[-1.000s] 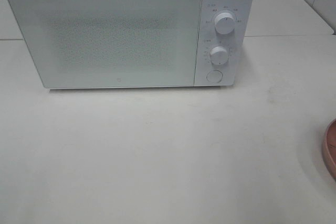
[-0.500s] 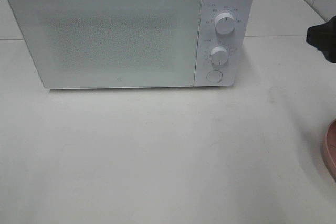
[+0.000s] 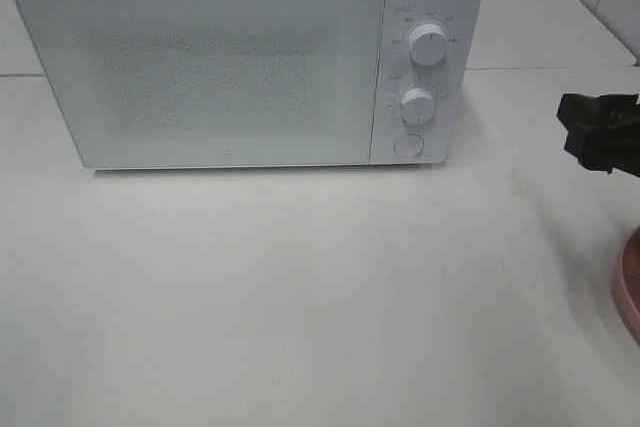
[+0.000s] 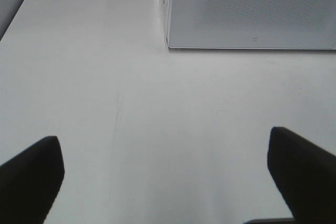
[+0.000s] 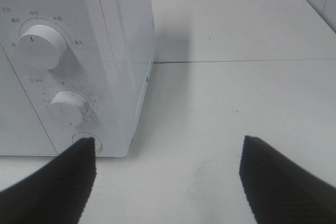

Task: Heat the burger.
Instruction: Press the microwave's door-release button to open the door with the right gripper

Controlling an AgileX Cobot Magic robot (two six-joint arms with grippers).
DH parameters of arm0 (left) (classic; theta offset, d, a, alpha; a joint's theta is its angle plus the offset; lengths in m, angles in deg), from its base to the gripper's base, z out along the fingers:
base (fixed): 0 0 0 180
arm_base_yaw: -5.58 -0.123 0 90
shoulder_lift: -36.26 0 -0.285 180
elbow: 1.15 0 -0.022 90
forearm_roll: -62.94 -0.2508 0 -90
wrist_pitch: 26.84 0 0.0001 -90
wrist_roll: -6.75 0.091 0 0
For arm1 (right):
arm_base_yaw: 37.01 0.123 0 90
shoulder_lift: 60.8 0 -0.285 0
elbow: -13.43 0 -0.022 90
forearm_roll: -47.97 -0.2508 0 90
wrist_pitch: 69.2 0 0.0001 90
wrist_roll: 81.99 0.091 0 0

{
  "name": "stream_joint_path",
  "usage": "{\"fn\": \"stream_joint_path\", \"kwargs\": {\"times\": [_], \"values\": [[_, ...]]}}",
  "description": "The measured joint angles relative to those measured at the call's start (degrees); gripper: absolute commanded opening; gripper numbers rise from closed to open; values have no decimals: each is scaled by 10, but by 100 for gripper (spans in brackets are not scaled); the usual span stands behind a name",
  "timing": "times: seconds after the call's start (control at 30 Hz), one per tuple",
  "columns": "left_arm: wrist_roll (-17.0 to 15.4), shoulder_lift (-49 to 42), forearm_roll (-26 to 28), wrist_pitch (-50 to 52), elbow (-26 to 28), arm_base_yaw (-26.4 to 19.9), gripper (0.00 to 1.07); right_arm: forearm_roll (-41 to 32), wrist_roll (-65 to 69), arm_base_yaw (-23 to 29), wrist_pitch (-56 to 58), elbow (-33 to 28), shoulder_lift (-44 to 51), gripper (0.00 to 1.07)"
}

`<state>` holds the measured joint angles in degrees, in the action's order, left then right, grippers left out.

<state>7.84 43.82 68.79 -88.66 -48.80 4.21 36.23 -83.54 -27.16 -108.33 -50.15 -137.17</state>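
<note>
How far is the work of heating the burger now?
Done: nothing visible; the microwave door is shut, no burger in view. In hand: the open right gripper hangs right of the knobs. Left: open the door, put the burger in, set the knobs.

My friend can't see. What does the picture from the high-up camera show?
A white microwave, door shut, stands at the back of a white table, with two knobs and a round button down its right side. The black right gripper shows at the right edge, with a pink plate rim lower down. No burger shows.
</note>
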Motion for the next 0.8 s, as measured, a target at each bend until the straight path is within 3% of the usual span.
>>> {"fn": "stream_joint_path", "kwargs": {"times": [0.07,0.17,0.27,0.33,0.47,0.8], "values": [[0,0,0,0,0,0,98,-50,-41,41,-48,-9,-28,74],[0,0,0,0,0,0,98,-69,-55,58,-64,-10,-40,74],[0,0,0,0,0,0,98,-163,-111,143,-144,-10,-105,74],[0,0,0,0,0,0,98,-178,-116,156,-158,-10,-117,74],[0,0,0,0,0,0,98,-257,-125,231,-231,-9,-182,74],[0,0,0,0,0,0,98,-352,-127,328,-293,19,-278,74]]}}
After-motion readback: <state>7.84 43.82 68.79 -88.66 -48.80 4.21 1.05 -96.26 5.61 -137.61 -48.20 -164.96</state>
